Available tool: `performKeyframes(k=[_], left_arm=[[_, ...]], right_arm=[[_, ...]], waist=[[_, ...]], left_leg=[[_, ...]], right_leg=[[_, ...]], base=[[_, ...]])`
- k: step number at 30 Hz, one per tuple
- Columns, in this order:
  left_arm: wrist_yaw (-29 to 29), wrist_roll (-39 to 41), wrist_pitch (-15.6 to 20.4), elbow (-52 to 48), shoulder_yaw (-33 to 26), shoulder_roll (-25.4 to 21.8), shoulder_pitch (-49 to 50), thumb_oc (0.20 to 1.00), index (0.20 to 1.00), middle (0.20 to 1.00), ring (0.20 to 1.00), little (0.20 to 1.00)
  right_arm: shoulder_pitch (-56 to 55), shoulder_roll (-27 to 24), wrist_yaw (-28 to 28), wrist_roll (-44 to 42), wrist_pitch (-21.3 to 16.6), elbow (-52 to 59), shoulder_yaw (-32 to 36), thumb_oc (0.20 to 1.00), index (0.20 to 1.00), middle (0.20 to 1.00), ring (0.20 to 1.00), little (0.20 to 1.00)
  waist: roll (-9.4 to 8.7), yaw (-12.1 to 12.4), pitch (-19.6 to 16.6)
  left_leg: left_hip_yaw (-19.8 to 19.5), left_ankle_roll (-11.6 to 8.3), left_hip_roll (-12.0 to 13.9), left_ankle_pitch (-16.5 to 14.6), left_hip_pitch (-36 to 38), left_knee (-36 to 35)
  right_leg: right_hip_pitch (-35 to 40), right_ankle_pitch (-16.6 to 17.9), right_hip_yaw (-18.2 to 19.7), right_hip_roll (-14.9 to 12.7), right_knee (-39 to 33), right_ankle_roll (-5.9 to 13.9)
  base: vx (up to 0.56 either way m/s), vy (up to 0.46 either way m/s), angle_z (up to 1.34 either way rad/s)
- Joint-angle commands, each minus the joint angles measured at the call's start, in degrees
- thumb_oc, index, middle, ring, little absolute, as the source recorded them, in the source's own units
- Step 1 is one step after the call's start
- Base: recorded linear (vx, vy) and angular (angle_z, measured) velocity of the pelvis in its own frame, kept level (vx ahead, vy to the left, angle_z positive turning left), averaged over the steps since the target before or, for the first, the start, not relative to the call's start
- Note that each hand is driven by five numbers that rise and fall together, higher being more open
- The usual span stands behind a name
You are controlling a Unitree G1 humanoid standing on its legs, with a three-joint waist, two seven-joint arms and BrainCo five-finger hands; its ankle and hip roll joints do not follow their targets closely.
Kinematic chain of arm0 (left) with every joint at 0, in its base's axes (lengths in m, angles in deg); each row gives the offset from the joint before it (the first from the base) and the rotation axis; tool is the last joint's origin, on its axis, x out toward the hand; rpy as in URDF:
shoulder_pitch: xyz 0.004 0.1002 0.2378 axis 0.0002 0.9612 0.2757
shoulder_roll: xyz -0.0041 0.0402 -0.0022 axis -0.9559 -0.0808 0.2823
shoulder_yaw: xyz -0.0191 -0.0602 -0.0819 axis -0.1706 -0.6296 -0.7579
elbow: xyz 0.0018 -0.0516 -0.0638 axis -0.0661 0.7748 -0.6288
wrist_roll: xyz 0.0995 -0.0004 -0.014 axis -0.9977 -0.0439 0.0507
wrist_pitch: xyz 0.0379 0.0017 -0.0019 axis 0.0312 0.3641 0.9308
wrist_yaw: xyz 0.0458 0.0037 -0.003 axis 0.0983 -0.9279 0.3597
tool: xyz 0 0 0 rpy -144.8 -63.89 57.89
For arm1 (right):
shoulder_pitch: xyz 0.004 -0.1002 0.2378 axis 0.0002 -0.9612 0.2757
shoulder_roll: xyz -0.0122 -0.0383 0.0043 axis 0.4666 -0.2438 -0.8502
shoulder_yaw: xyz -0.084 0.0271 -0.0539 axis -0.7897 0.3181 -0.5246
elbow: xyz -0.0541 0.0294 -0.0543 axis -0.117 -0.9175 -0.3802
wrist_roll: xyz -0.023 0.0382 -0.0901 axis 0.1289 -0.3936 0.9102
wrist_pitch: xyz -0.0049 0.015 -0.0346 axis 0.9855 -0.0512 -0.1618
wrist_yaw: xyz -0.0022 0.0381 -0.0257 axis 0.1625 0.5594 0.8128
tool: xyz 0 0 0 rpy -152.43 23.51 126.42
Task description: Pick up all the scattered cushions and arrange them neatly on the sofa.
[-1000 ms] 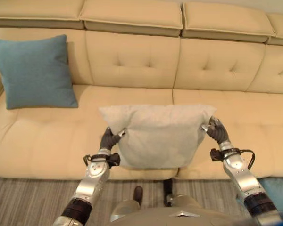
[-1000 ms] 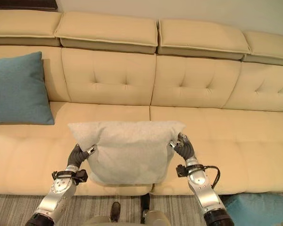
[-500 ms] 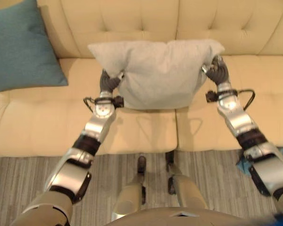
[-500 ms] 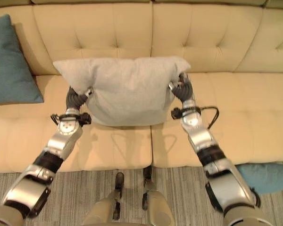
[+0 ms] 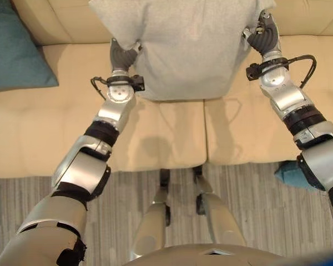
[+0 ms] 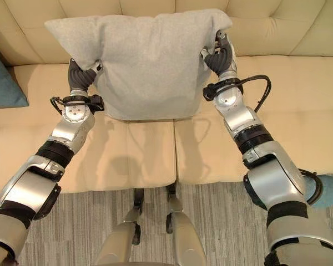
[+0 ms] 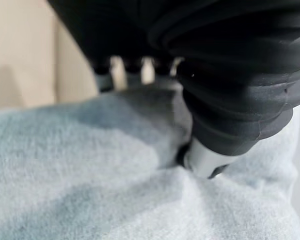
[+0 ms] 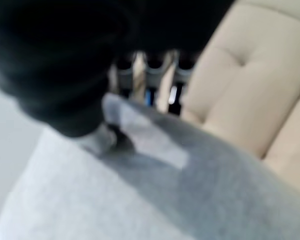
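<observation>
A light grey cushion [image 6: 147, 61] is held up in front of the backrest of a cream sofa [image 6: 299, 111], above the seat. The robot grips it by its two upper side edges. The left hand [image 6: 80, 75] pinches the cushion's left edge, fingers curled into the fabric just below the top left corner. The right hand [image 6: 219, 55] clamps the right edge near the top right corner in the same way. The left wrist view shows the thumb [image 7: 205, 160] pressed into the grey cloth, with the fingers wrapped round its fold. The right wrist view shows that hand's fingers [image 8: 140, 75] closed over the cushion's edge, with the tufted sofa back behind. The cushion hangs upright between the two hands, its lower edge just above the seam between two seat pads.

A teal cushion [image 5: 14, 47] leans at the sofa's left end, well apart from the grey one. Another teal cushion [image 6: 330, 191] lies on the striped grey carpet [image 6: 211, 221] at the right, beside the sofa's front edge.
</observation>
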Motion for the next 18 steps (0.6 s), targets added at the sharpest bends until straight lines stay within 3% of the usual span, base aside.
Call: performKeyframes(k=[1,2,3,8,11,18], left_arm=[[0.6,0.0,5.2,4.0,3.6,0.0,-10.9,0.633,0.633,0.633,0.633,0.633],[0.3,0.1,5.2,5.1,3.8,0.1,-12.0,1.0,1.0,1.0,1.0,1.0],[0.3,0.4,5.1,6.2,4.0,0.1,-12.8,1.0,1.0,1.0,1.0,1.0],[0.7,0.7,4.3,11.2,4.5,-0.1,-16.0,1.0,1.0,1.0,1.0,1.0],[2.7,0.0,2.4,16.7,5.9,-3.7,-18.3,1.0,1.0,1.0,1.0,1.0],[5.7,1.1,2.0,19.5,5.8,-9.0,-17.7,1.0,1.0,1.0,1.0,1.0]], right_arm=[[8.5,1.4,-0.5,1.1,-3.1,-5.0,-3.3,0.473,0.473,0.473,0.473,0.473],[9.6,1.2,-0.3,1.4,-2.9,-6.5,-4.1,0.774,0.774,0.774,0.774,0.774],[10.7,0.9,-0.3,1.6,-2.6,-8.1,-4.9,1.0,1.0,1.0,1.0,1.0],[14.1,0.1,-0.5,1.4,-1.7,-14.0,-6.9,1.0,1.0,1.0,1.0,1.0],[15.4,-1.6,-1.2,2.0,-0.8,-17.3,-8.7,1.0,1.0,1.0,1.0,1.0],[15.0,-5.1,-2.2,0.2,-1.0,-18.3,-8.3,1.0,1.0,1.0,1.0,1.0]], waist=[[-0.82,1.6,-1.9],[-0.69,1.7,-1.7],[-0.54,1.8,-1.7],[-0.18,2.3,-1.6],[0.12,2.4,-1.5],[0.3,2.0,-2.1]], left_leg=[[-2.2,-5.46,0.2,3.4,-4.0,-0.1],[-2.5,-5.64,0.1,3.8,-4.8,-0.1],[-2.5,-5.75,0.1,4.1,-5.5,-0.1],[-3.4,-5.99,-0.1,4.9,-7.5,-0.1],[-3.8,-6.15,-0.1,5.0,-7.4,-0.1],[-3.5,-6.17,-0.2,4.8,-6.5,-0.1]], right_leg=[[-0.5,-2.2,-0.3,-1.6,0.3,8.47],[-1.2,-2.1,-0.4,-1.6,0.3,8.52],[-1.7,-2.0,-0.5,-1.6,0.3,8.56],[-3.6,-1.6,-0.9,-1.7,0.3,8.63],[-3.3,-1.9,-0.8,-1.4,0.3,8.54],[-2.7,-1.9,-0.7,-1.7,0.3,8.63]], base=[[0.0,-0.061,0.15],[0.01,-0.042,0.2],[0.0,-0.025,0.19],[0.0,-0.011,0.07],[0.01,-0.003,0.0],[0.0,0.001,0.0]])
